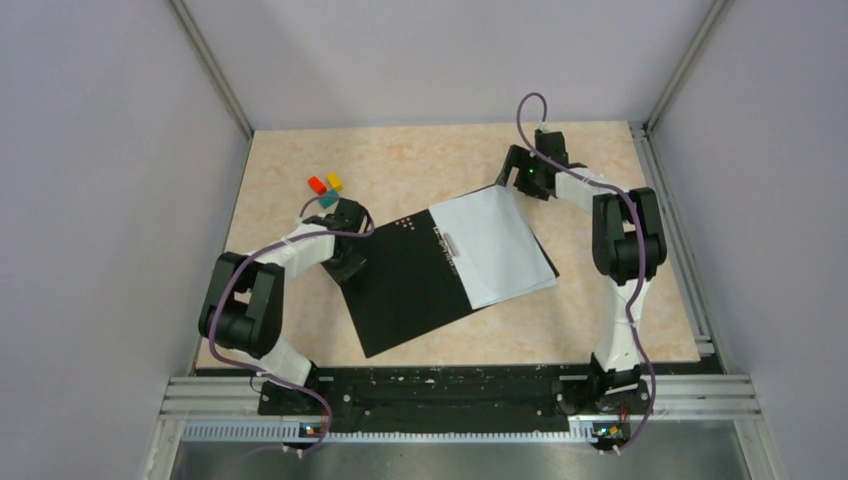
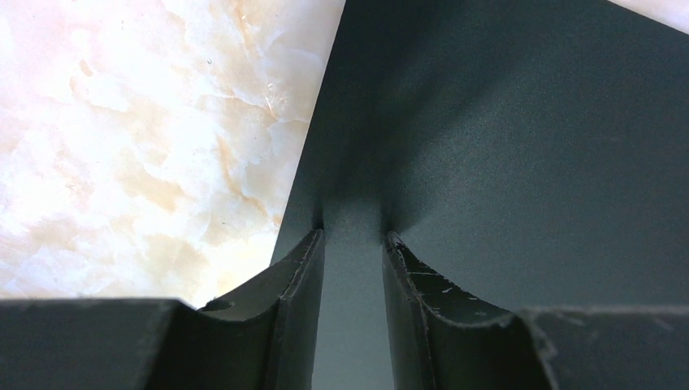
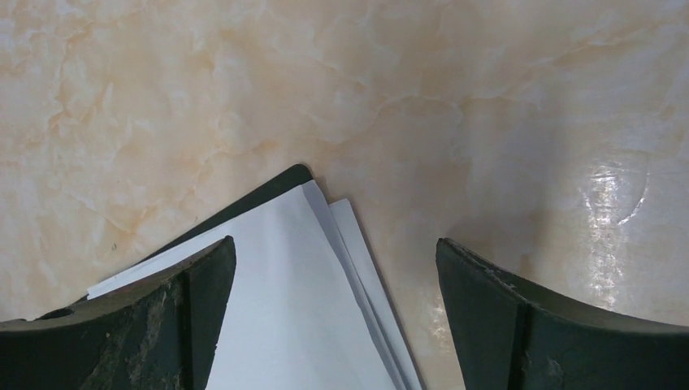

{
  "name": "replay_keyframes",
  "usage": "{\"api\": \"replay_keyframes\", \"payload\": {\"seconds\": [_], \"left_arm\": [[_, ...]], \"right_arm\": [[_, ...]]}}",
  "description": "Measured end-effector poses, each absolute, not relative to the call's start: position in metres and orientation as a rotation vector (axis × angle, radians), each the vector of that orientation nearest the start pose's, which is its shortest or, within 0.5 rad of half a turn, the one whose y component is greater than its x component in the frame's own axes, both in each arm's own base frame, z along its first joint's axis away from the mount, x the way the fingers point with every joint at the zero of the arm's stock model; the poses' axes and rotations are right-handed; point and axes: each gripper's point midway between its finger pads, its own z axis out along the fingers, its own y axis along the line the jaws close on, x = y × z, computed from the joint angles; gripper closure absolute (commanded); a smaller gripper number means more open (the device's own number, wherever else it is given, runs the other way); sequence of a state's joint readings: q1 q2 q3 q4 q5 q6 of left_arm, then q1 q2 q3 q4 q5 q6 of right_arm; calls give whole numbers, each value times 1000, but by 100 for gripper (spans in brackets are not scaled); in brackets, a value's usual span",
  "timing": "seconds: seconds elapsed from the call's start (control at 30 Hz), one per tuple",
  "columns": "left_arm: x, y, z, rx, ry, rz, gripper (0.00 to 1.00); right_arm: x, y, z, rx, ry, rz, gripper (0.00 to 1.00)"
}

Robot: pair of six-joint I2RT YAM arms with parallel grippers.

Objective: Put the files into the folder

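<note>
- Right claw [image 3: 335, 241] is released, jaws wide, over the far corner of the two plain white rectangular paper sheets [image 1: 500, 245].
- The sheets lie on the right half of the thin rectangular folder [image 1: 405, 290], which is open flat, black inside, on the marble-patterned beige table [image 1: 420, 160].
- Left claw [image 2: 352, 234]: fingertips narrowly apart, pressed at the folder's left edge; cannot tell whether it is grasping.

folder [image 1: 410, 290] print too small to read, files [image 3: 301, 301] cut off below

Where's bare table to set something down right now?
Free: the far strip of table between the coloured blocks and the right hand; the near strip between folder and arm bases. Crowded: around the blocks and left hand, and the far corner of the files.
</note>
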State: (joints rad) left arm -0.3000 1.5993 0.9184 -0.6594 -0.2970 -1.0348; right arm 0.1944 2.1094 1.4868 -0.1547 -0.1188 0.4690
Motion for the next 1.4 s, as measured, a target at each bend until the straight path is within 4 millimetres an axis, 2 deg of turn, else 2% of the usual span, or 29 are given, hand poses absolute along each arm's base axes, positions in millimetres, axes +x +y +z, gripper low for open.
{"api": "replay_keyframes", "payload": {"seconds": [0.17,0.47,0.93,1.17,1.27,1.33,1.4], "left_arm": [[285,-70,19,-1034,2576,129,62],[285,-70,19,-1031,2578,130,62],[285,-69,19,-1032,2577,136,62],[285,-69,19,-1033,2577,135,62],[285,-69,19,-1033,2577,135,62],[285,-69,19,-1032,2577,135,62],[285,-69,19,-1033,2577,135,63]], "right_arm": [[523,152,48,254,2369,489,8],[512,187,48,176,2386,517,8],[511,184,50,175,2427,470,8],[514,179,76,143,2427,348,8],[491,182,82,128,2442,301,8],[459,184,82,121,2466,286,7],[415,186,81,120,2497,282,7]]}}
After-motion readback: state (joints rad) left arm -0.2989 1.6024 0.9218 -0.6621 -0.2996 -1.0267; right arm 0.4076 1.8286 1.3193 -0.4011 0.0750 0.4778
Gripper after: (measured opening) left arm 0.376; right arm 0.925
